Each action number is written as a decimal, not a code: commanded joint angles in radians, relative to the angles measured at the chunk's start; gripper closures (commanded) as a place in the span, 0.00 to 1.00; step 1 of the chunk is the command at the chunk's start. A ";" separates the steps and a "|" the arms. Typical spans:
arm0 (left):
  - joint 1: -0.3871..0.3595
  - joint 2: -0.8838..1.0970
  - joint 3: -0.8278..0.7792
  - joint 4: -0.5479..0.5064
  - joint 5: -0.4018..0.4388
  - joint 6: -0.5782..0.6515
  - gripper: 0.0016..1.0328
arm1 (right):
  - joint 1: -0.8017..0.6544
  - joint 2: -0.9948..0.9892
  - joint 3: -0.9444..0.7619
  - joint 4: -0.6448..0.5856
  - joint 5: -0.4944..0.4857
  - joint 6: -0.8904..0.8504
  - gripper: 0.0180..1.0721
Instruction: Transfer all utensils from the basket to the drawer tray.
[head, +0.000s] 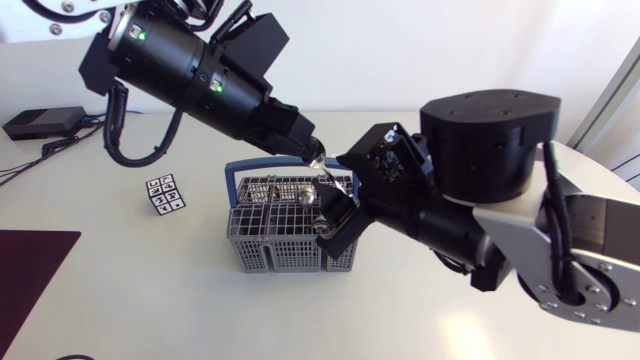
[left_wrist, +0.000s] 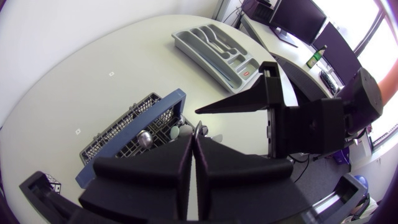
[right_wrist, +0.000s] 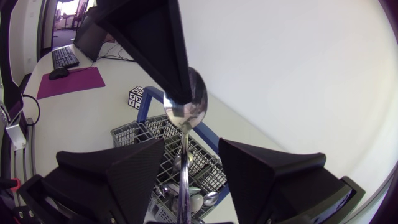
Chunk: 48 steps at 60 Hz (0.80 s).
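The spoon (right_wrist: 185, 109) is polished steel. Its oval bowl is mirror-bright and its slim straight handle hangs down from it. It is held upright in the air above the basket (head: 285, 255). In the head view its shiny bowl (head: 318, 159) and part of the handle show, and where the handle's lower end is cannot be made out.

The left gripper (right_wrist: 177, 93) comes down from above with its matte black wedge fingers pressed together on the upper edge of the bowl. In the left wrist view (left_wrist: 193, 142) they meet with only a sliver of metal between them.

The right gripper (right_wrist: 186, 155) is just below, with its broad fingers spread apart. The handle runs down through the gap between them and touches neither.

The basket (right_wrist: 140, 134) is grey plastic latticework with square cells and a blue carrying handle. More cutlery (right_wrist: 198, 200) stands in its compartments, rounded metal ends up.

The drawer tray (left_wrist: 198, 61) lies well apart from the basket on the smooth white table (head: 150, 290). It is a grey moulded tray with long, smooth-walled slots.

Near the basket sits a small cube (head: 165, 195) with black-and-white patterned faces. A dark maroon mat (head: 30, 275) lies flat at the table's edge.
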 joint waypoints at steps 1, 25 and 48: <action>0.008 0.021 0.031 -0.013 0.013 -0.023 0.97 | 0.010 0.031 -0.007 0.025 0.022 -0.025 0.56; 0.010 0.023 0.027 -0.013 0.013 -0.023 0.94 | 0.010 0.046 -0.027 0.048 0.031 -0.041 0.94; 0.034 -0.002 0.107 0.050 0.013 -0.032 0.21 | 0.012 -0.019 -0.077 0.016 0.007 -0.048 0.94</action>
